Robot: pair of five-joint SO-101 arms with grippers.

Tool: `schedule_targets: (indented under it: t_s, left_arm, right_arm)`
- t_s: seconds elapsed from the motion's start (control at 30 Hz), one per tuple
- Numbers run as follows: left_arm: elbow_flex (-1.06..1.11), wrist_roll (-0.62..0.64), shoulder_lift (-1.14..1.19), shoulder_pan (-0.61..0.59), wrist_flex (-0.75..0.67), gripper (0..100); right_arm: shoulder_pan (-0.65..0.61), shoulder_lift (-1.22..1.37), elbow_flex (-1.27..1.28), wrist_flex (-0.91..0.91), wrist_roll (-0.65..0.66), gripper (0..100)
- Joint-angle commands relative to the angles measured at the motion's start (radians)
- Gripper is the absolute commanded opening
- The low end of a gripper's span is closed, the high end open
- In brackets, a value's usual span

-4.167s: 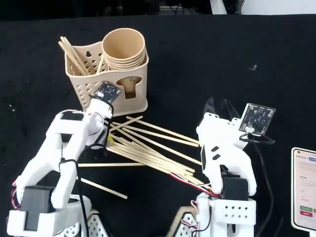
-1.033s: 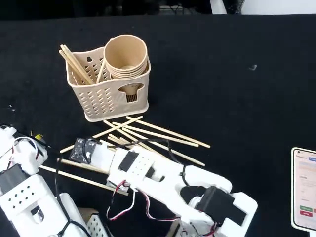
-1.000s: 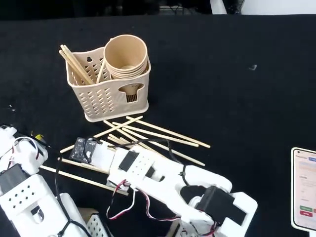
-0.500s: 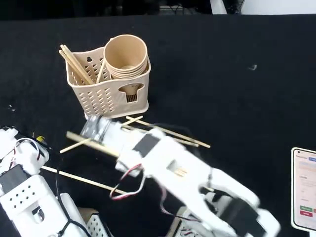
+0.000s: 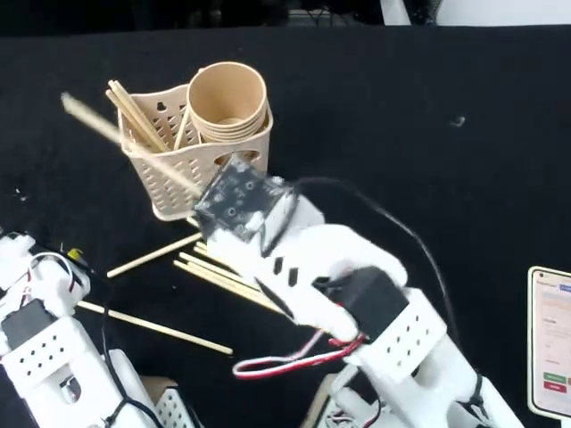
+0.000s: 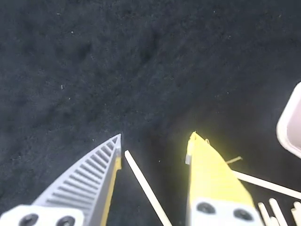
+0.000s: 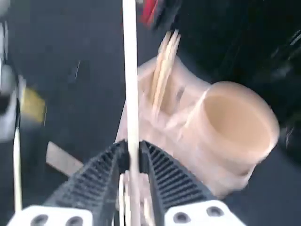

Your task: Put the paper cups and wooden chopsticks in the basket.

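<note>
A beige basket (image 5: 183, 169) stands at the back left of the black table. It holds a stack of paper cups (image 5: 227, 94) and several wooden chopsticks (image 5: 134, 107). My right gripper (image 7: 130, 157) is shut on one chopstick (image 5: 116, 135), which hangs tilted in the air in front of the basket (image 7: 160, 108) and cups (image 7: 235, 122). More chopsticks (image 5: 214, 272) lie loose on the table below that arm. My left gripper (image 6: 155, 141) is open low over the table near the front left, with one loose chopstick (image 6: 141, 183) between its fingers but not gripped.
A single chopstick (image 5: 152, 325) lies near the front edge, beside the left arm's base (image 5: 45, 348). Another (image 5: 152, 254) lies at an angle in front of the basket. A phone screen (image 5: 549, 343) sits at the right edge.
The right arm has lifted a chopstick off the table and swung it up and back towards the basket. The left arm has moved to the front left.
</note>
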Motion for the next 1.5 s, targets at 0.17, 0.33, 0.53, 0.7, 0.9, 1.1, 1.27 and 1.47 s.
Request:
schedule_targets:
  t_s: [0.17, 0.33, 0.53, 0.7, 0.9, 1.1, 1.27, 1.47]
  left_arm:
    - [0.119, 0.029, -0.006, -0.002, -0.241, 23]
    - [0.139, 0.083, -0.006, -0.01, -0.27, 23]
    - [0.14, 0.083, -0.006, -0.007, -0.27, 23]
    - [0.14, 0.077, -0.006, -0.007, -0.27, 23]
    - [0.14, 0.077, -0.006, -0.008, -0.27, 23]
    - [0.14, 0.077, -0.006, -0.008, -0.27, 23]
    - [0.14, 0.077, -0.006, -0.008, -0.27, 23]
    - [0.14, 0.077, -0.006, -0.004, -0.27, 23]
  right_arm:
    - [0.015, 0.142, -0.059, -0.726, -0.153, 1.1]
    - [0.02, 0.36, -0.087, -0.941, -0.153, 1.1]
    - [0.031, 0.564, -0.222, -0.961, -0.152, 1.1]
    - [0.057, 0.705, -0.343, -0.956, -0.153, 2.8]
    - [0.06, 0.76, -0.371, -0.859, -0.153, 12.4]
    - [0.061, 0.599, -0.323, -0.727, -0.153, 12.4]
    - [0.061, 0.3, -0.163, -0.446, -0.155, 12.4]
    - [0.068, 0.022, 0.13, 0.087, -0.118, 12.8]
